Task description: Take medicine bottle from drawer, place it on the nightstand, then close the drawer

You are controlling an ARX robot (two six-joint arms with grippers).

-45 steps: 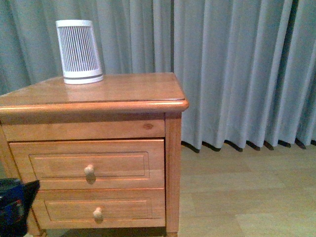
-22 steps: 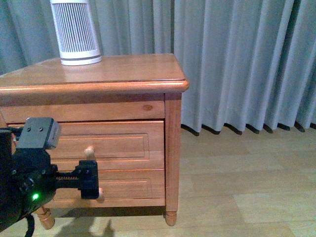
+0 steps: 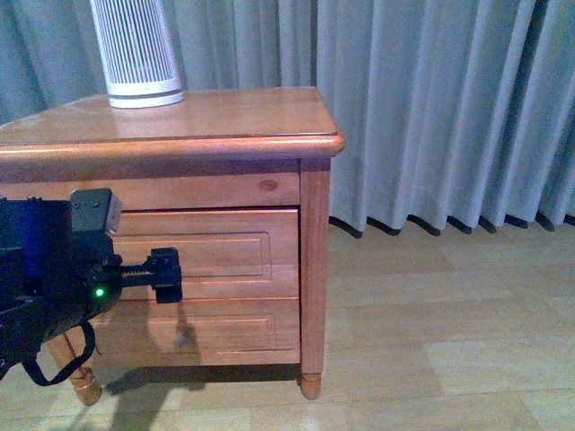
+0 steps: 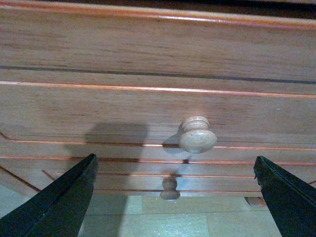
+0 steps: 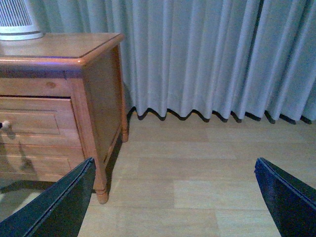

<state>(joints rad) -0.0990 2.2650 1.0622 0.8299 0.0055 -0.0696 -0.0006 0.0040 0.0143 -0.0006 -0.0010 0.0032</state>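
the left gripper (image 4: 175, 159) hangs just in front of the shut drawer (image 3: 225, 251), fingers spread wide to either side of its round knob (image 4: 197, 134) and not touching it. the drawer sits flush in the nightstand (image 3: 207, 121), whose top bears a ribbed white device (image 3: 137, 54). the right gripper (image 5: 174, 160) gapes wide over the floor (image 5: 197, 173), holding nothing. the medicine bottle cannot be seen.

Left arm (image 3: 36, 296) black with blue patch, grey boxy camera housing (image 3: 95, 215) on top, lit green LED (image 3: 97, 292), toothed rail (image 3: 135, 268), black cable loop (image 3: 63, 366) underneath. Left gripper (image 3: 167, 275) black, jaws tapered.
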